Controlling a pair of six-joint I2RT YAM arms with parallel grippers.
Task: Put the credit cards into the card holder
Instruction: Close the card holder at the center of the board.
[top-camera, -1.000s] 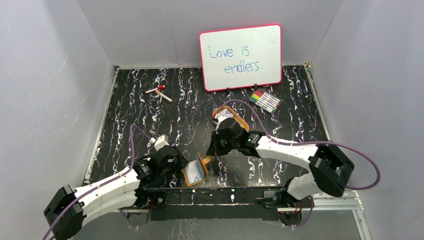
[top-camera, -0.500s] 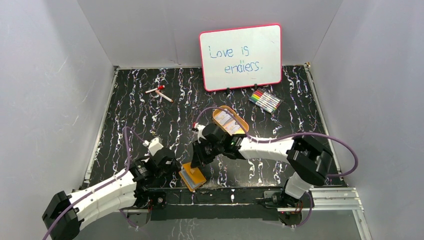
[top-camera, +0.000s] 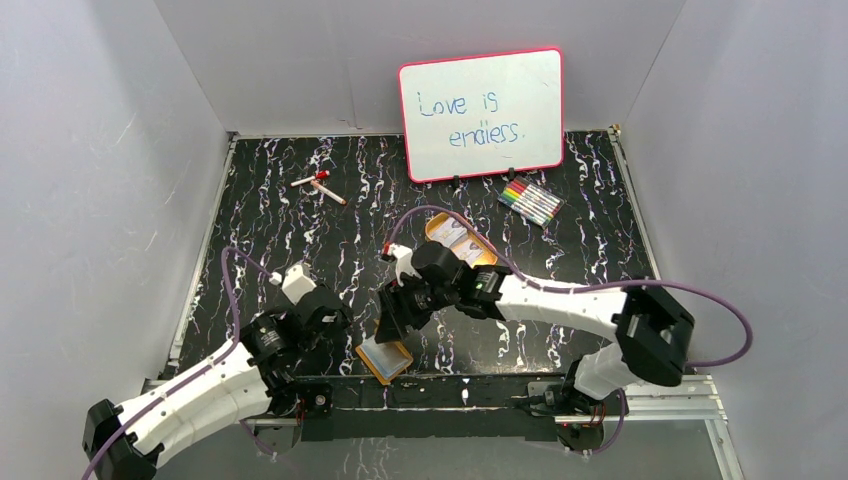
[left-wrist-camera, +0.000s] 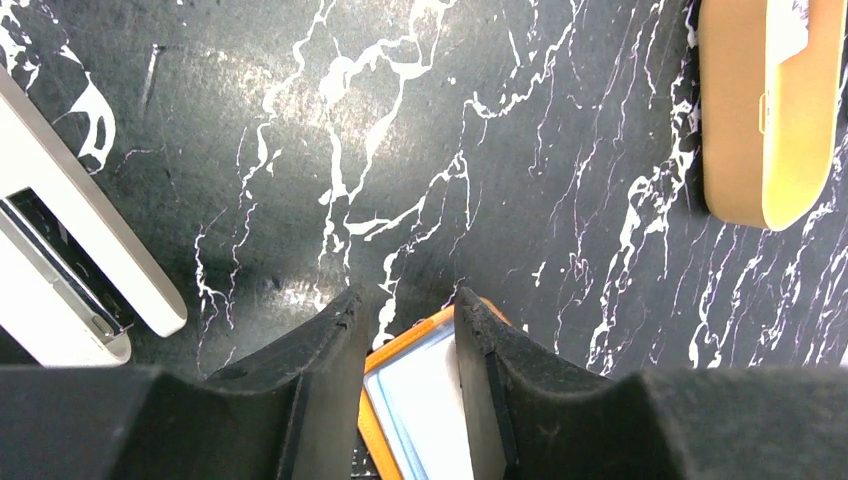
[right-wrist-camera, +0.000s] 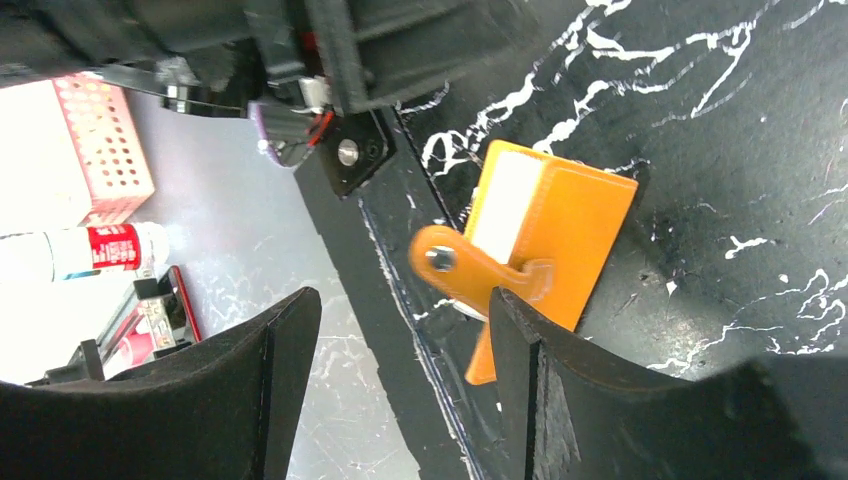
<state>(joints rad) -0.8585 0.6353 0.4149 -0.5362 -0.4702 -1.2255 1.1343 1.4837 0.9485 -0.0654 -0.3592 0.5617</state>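
Fingers (right-wrist-camera: 285, 390) on the right gripper (right-wrist-camera: 400, 295) gape wide, empty, over the card holder (right-wrist-camera: 570, 230) at the bench's near edge; left gripper (left-wrist-camera: 408, 295) hold unclear; credit cards (top-camera: 452, 238) sit in the tray (top-camera: 489, 255), so plenty left.

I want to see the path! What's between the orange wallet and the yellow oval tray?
In the top view the right gripper hangs over that stretch; the left wrist view shows bare marbled tabletop between card holder and tray.
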